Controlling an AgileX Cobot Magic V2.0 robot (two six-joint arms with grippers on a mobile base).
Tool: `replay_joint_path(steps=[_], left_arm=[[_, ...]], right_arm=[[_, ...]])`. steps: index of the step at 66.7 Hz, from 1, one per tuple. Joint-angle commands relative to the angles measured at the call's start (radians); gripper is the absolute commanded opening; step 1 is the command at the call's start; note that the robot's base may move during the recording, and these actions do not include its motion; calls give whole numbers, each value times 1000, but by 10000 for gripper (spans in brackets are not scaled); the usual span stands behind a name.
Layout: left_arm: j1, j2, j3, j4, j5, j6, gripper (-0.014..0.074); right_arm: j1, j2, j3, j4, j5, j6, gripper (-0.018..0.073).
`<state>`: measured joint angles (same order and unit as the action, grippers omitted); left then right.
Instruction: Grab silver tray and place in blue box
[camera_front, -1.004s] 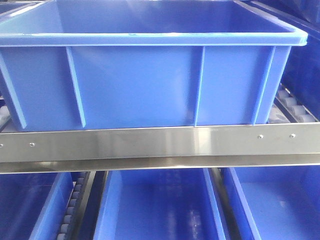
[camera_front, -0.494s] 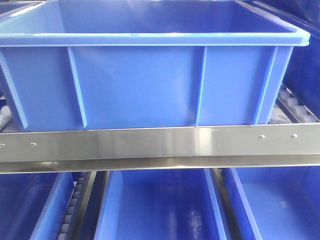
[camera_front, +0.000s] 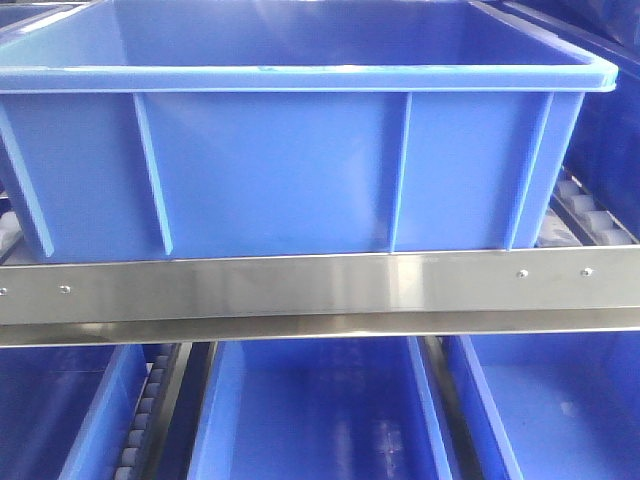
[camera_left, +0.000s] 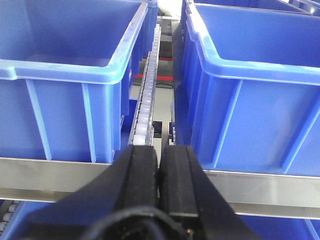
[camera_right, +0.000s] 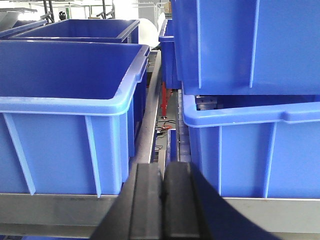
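A: Where is the blue box (camera_front: 290, 150)?

B: It fills the top of the front view. It sits on a shiny metal rail (camera_front: 320, 290). More blue boxes (camera_front: 310, 410) sit along the bottom.

A: And the silver tray?

B: No view shows it.

A: What do the grippers do?

B: The left gripper (camera_left: 159, 165) is at the bottom middle of its view, fingers pressed together, holding nothing. It points at a white roller track (camera_left: 145, 100) between two boxes. The right gripper (camera_right: 161, 180) is squeezed closed too, and empty.
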<state>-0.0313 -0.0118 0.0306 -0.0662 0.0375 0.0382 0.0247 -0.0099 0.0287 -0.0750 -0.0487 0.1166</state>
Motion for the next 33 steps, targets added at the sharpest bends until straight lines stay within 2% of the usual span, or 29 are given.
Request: replay_joint_path(steps=[1, 33], left_arm=[[-7, -16, 18, 0, -94, -9, -13], [-7, -16, 18, 0, -94, -9, -13]], right_arm=[[0, -22, -19, -11, -94, -12, 52], [0, -22, -19, -11, -94, -12, 52]])
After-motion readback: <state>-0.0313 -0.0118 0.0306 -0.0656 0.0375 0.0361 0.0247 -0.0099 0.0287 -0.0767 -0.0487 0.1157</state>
